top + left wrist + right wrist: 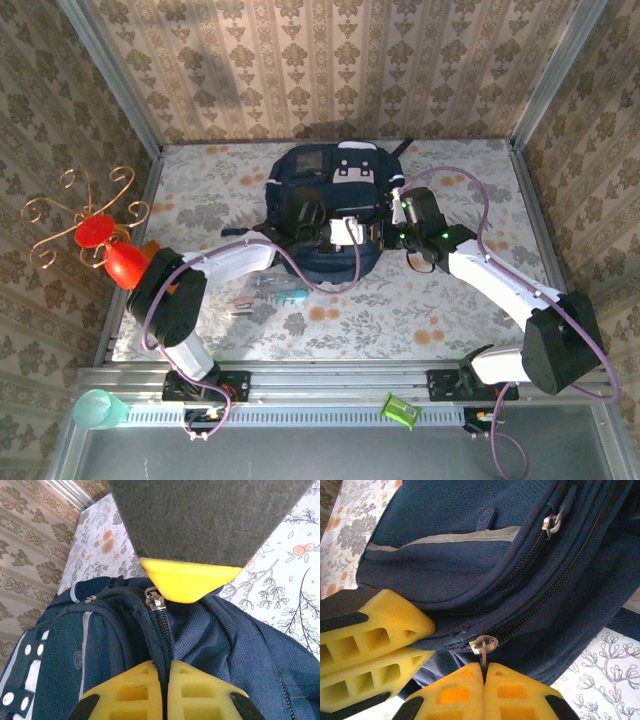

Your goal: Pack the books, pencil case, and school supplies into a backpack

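Packing looks barely begun — the school supplies [268, 290] lie loose on the table [450, 300] beside the left arm [230, 262]. The left gripper [163, 690] is pinched tight on the backpack [325, 200] along its zip seam [161, 625]. The right gripper [484, 680] is clamped on a zip pull [484, 644] — likely opening it.

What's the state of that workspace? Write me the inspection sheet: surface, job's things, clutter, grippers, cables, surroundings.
Surface: floral table cloth, lying flat.
Job's things: backpack at centre rear; school supplies loose on the cloth beside the left arm.
Clutter: red ornament on a wire stand at the left edge; teal cup and green item on the front rail.
Grippers: left gripper shut on the backpack's zip seam; right gripper shut on a zip pull.
Cables: purple cables loop along both arms.
Surroundings: patterned walls on three sides.
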Controlling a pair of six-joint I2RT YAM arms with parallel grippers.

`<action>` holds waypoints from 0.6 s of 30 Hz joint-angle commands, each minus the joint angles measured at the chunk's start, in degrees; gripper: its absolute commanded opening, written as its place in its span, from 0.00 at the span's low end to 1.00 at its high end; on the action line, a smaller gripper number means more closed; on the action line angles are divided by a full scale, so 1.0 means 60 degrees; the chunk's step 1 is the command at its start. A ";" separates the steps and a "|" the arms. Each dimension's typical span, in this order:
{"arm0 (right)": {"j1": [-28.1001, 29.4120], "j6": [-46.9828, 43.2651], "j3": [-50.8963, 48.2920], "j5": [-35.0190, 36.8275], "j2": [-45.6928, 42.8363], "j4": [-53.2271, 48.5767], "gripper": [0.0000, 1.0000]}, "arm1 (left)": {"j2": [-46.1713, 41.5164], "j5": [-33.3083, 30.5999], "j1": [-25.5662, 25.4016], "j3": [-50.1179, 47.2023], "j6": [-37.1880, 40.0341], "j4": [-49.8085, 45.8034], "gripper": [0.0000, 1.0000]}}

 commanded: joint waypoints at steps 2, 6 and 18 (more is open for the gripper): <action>-0.0019 -0.0207 0.0227 0.0682 -0.0152 -0.0193 0.00 | -0.0309 0.0228 0.0335 -0.0303 -0.0067 -0.0115 0.00; -0.0145 -0.0172 0.0362 0.1655 0.0002 -0.0826 0.00 | -0.0711 0.1341 0.0729 -0.0798 -0.0274 0.0354 0.00; -0.0398 -0.0101 -0.0044 0.1384 -0.0383 -0.0223 0.00 | -0.0700 0.2759 0.1821 -0.0927 -0.0799 0.0789 0.00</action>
